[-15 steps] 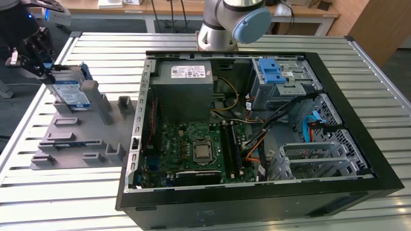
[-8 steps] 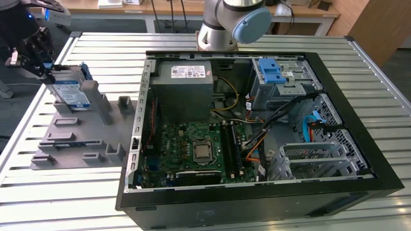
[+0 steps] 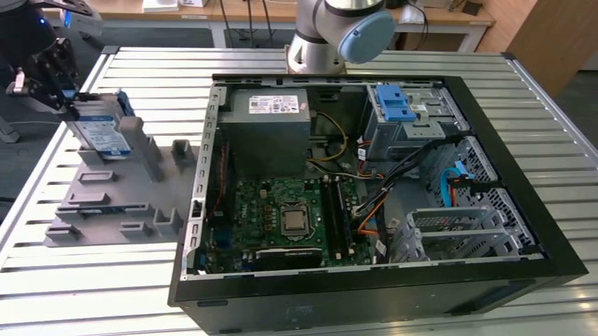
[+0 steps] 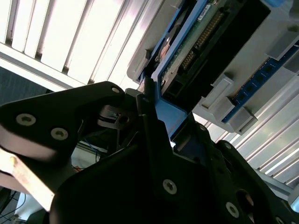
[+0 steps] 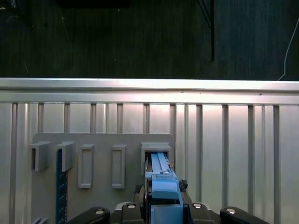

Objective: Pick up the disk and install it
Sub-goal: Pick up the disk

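The disk (image 3: 101, 133), a silver drive with a white-and-blue label in a blue carrier, stands on edge at the back of the grey slotted fixture (image 3: 112, 203) at the exterior view's left. My gripper (image 3: 67, 106) is at its upper end, shut on the carrier's edge. In the first wrist view the disk's blue edge (image 5: 160, 177) runs from my gripper (image 5: 161, 205) down into a slot of the fixture (image 5: 100, 140). The second wrist view shows the disk's underside board (image 4: 201, 42) and my fingers (image 4: 145, 109) pressed against the blue frame.
The open computer case (image 3: 523, 280) lies in the middle of the slatted table (image 3: 94, 294). Inside it are a grey power-supply box (image 3: 266, 115), a motherboard (image 3: 290, 217), loose cables and a metal drive bay (image 3: 421, 122) with a blue latch (image 3: 397, 105). The arm's base (image 3: 327, 35) stands behind the case.
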You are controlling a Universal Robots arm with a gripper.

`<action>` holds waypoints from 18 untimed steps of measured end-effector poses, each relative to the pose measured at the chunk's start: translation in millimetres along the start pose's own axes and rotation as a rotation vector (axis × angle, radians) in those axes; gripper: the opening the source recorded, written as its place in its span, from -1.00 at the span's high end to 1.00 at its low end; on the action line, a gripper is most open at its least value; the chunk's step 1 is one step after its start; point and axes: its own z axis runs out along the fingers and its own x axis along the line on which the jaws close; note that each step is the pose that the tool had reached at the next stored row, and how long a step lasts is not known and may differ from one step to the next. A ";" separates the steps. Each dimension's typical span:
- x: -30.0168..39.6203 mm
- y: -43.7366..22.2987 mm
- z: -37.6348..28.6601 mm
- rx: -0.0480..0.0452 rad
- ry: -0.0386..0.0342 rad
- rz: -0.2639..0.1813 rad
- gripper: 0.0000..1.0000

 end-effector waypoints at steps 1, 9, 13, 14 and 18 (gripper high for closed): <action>0.0 0.0 -0.8 -0.0001 0.0000 0.000 0.27; -0.2 0.1 -9.0 -0.0001 0.0000 0.000 0.27; -0.2 0.2 -12.7 -0.0001 0.0001 0.000 0.27; -0.2 0.2 -13.5 -0.0002 0.0001 0.000 0.27; -0.3 0.2 -14.3 0.0003 -0.0001 0.000 0.27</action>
